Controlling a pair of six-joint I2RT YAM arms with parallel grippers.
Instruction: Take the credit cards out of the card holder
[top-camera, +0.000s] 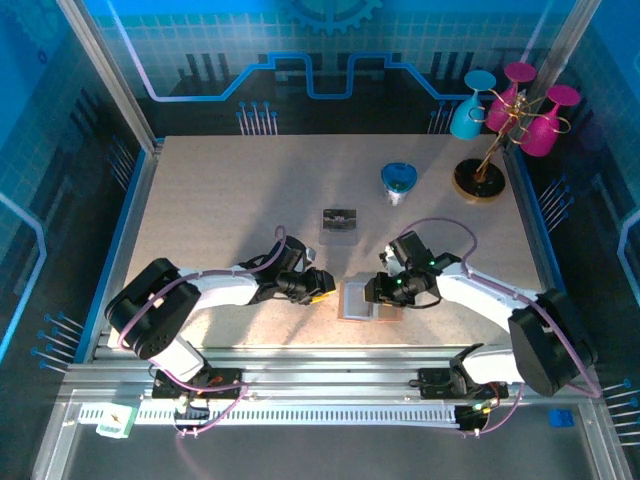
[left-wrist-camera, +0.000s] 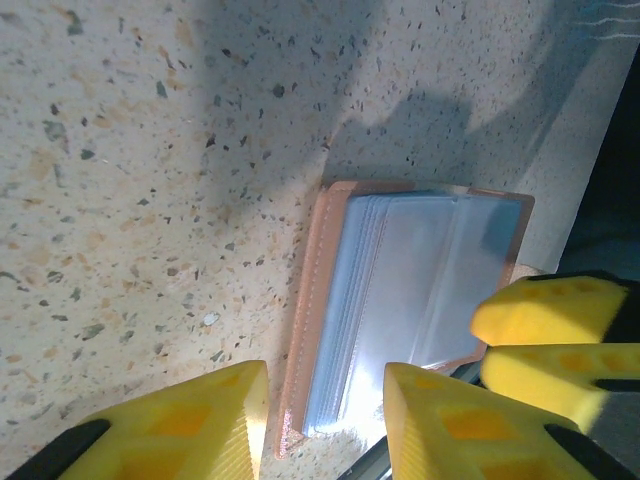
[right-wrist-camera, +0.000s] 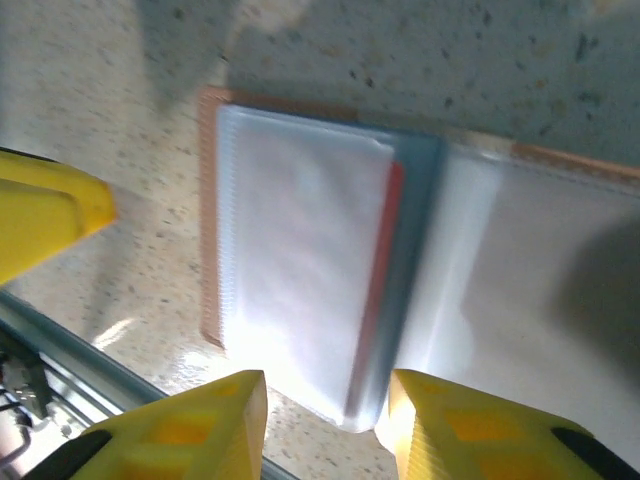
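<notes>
The card holder (top-camera: 357, 301) lies open on the table near the front edge, pale grey-blue inside with a tan rim (left-wrist-camera: 312, 300). A red credit card (right-wrist-camera: 383, 270) shows edge-on between the clear sleeves of the card holder (right-wrist-camera: 290, 240). My left gripper (top-camera: 322, 287) is open at its left side, and in the left wrist view the left gripper (left-wrist-camera: 325, 420) straddles the holder's near left corner. My right gripper (top-camera: 375, 291) is open over its right side. In the right wrist view the right gripper (right-wrist-camera: 325, 425) stands either side of the sleeves' lower edge. A dark grey-black card (top-camera: 340, 220) lies further back.
A faint clear plastic box (top-camera: 340, 232) surrounds the dark card. A blue cup (top-camera: 398, 182) stands behind it to the right, and a stand with pink and blue glasses (top-camera: 505, 120) is at the back right corner. The table's metal front rail (top-camera: 320, 355) runs just in front of the holder.
</notes>
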